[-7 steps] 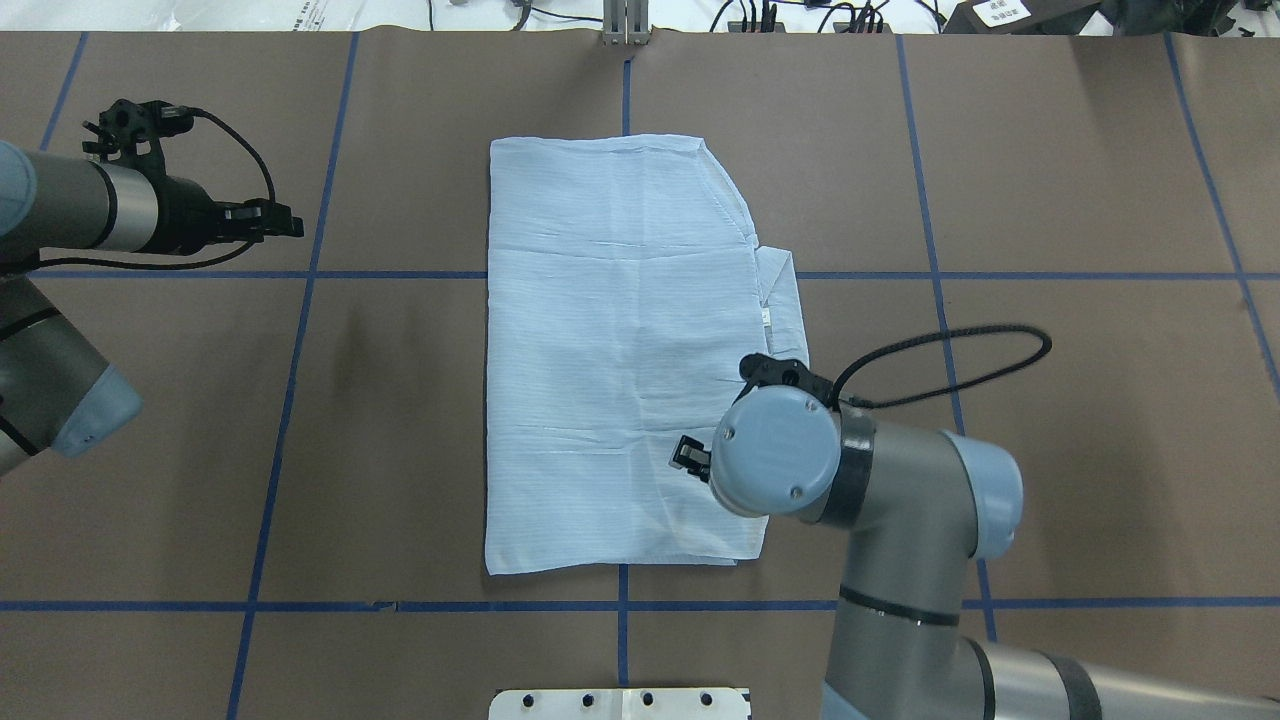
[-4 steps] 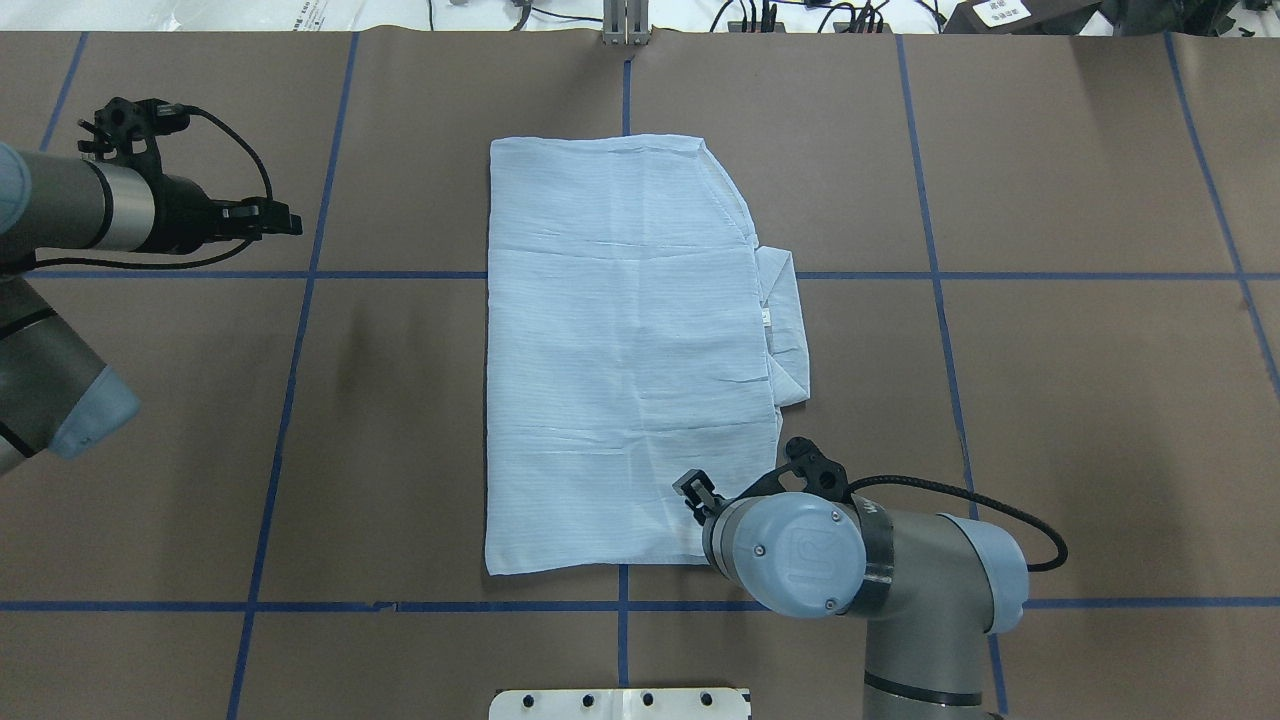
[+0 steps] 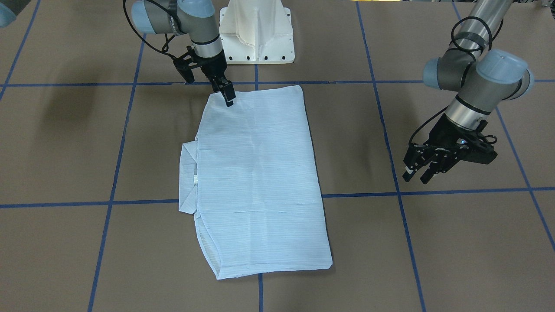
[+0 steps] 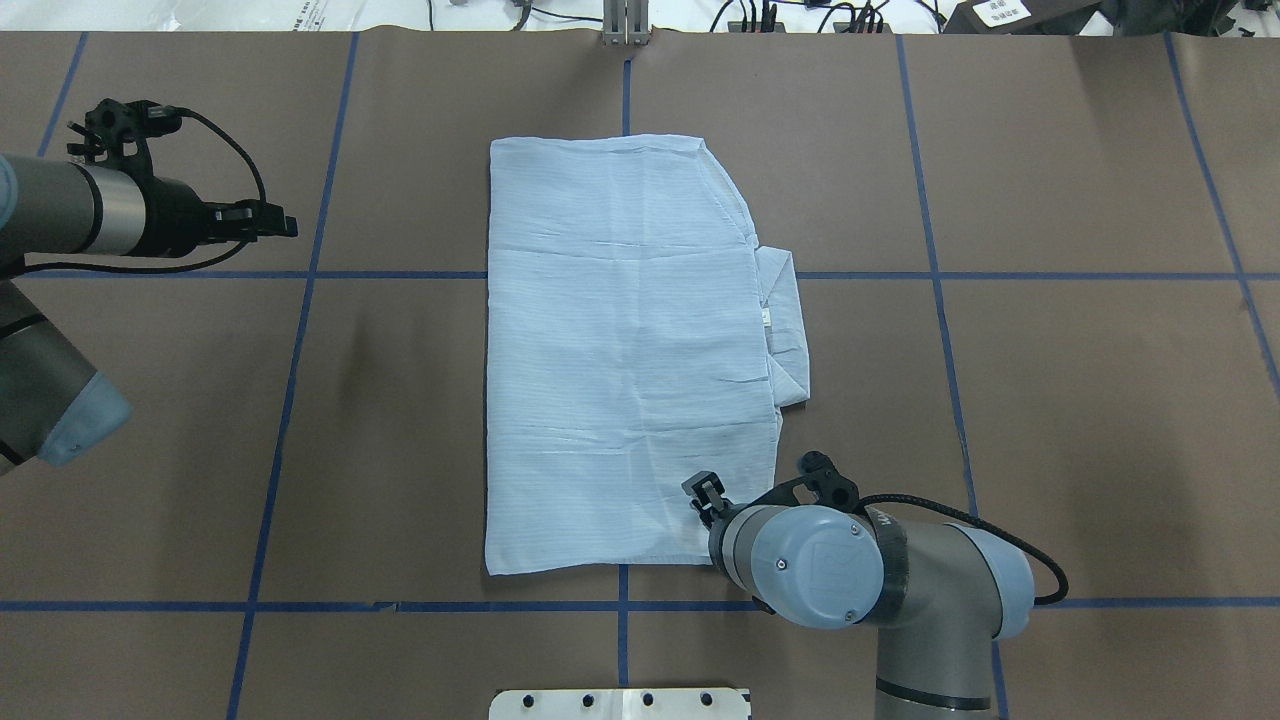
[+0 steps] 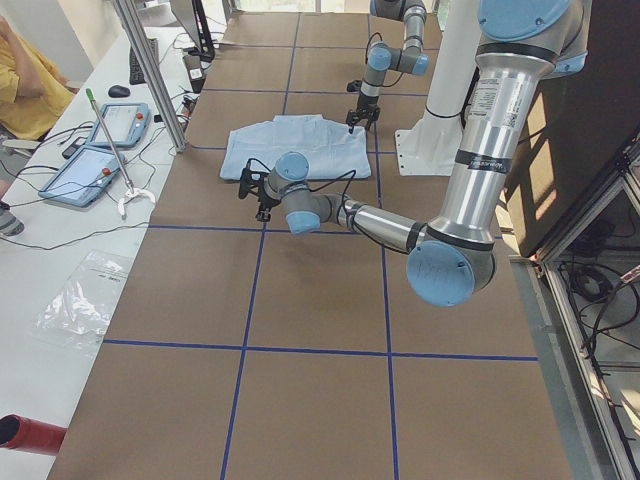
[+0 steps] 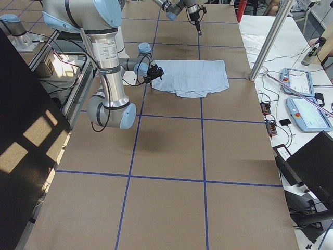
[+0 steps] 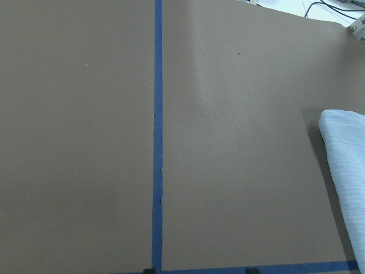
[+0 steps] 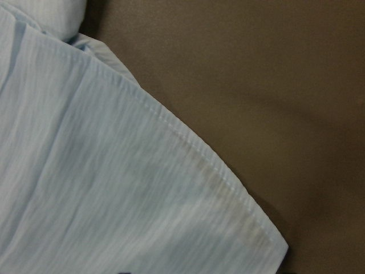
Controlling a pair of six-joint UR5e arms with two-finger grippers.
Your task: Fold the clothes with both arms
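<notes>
At the left edge of the table (image 4: 1080,420) our left gripper (image 3: 417,174) hung with fingers spread, holding nothing, well apart from the shirt (image 4: 620,360). The shirt lay folded flat at the table's middle, collar toward the right edge. Our right gripper (image 4: 704,493) stood over its near right corner; its fingers were apart. We judged that pinching only the top layer of this thin cloth could peel the fold open, and a one-armed lift could skew it.

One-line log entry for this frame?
shirt: flat folded rectangle, collar sticking out on robot's right | right gripper: at near-right corner, jaws open | left gripper: open, clear of shirt, above bare table
</notes>
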